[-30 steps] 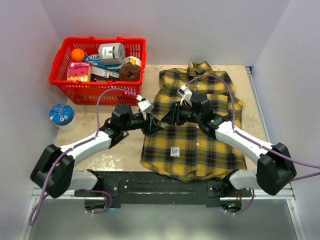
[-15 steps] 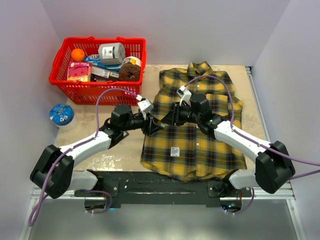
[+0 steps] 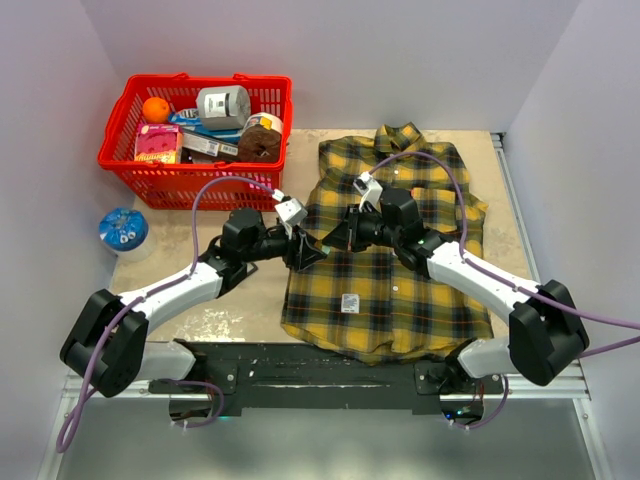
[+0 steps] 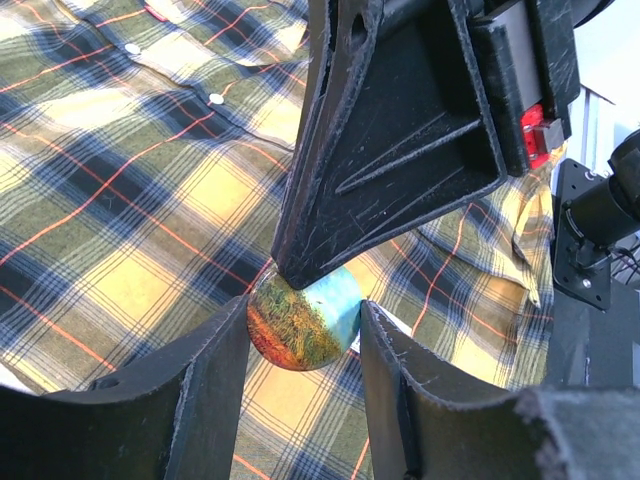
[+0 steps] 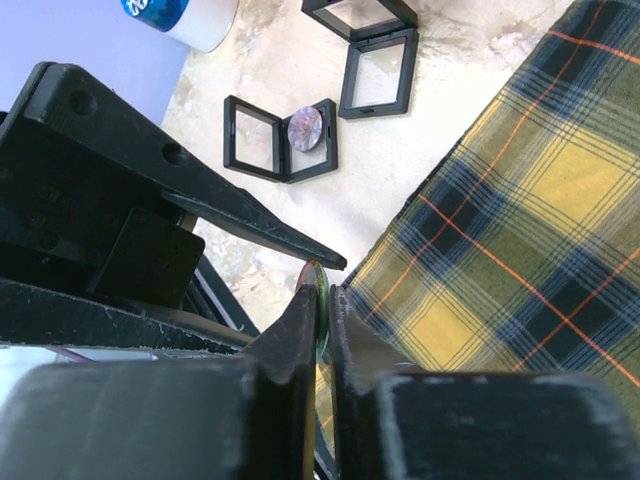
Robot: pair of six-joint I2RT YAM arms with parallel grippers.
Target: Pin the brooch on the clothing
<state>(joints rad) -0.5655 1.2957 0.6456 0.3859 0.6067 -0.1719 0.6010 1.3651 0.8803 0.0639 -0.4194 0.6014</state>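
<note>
The yellow-and-dark plaid shirt (image 3: 400,280) lies flat on the table, collar at the far side; it also shows in the left wrist view (image 4: 120,200) and the right wrist view (image 5: 520,230). The brooch (image 4: 305,325) is a round disc with a landscape picture. My left gripper (image 3: 308,252) and right gripper (image 3: 330,240) meet above the shirt's left edge. The left gripper (image 4: 305,345) has a finger against each side of the disc's rim. The right gripper (image 5: 322,315) is shut flat on the brooch's faces, where the brooch (image 5: 320,290) shows edge-on. The pin side is hidden.
A red basket (image 3: 130,160) with groceries stands at the back left. A blue-and-white tub (image 3: 122,230) sits at the left edge. Two open black display boxes (image 5: 280,140) (image 5: 375,60) lie on the table beside the shirt; one holds another round disc (image 5: 305,127).
The right gripper has closed, with hardly any shift in its place. The left arm and the shirt have hardly moved.
</note>
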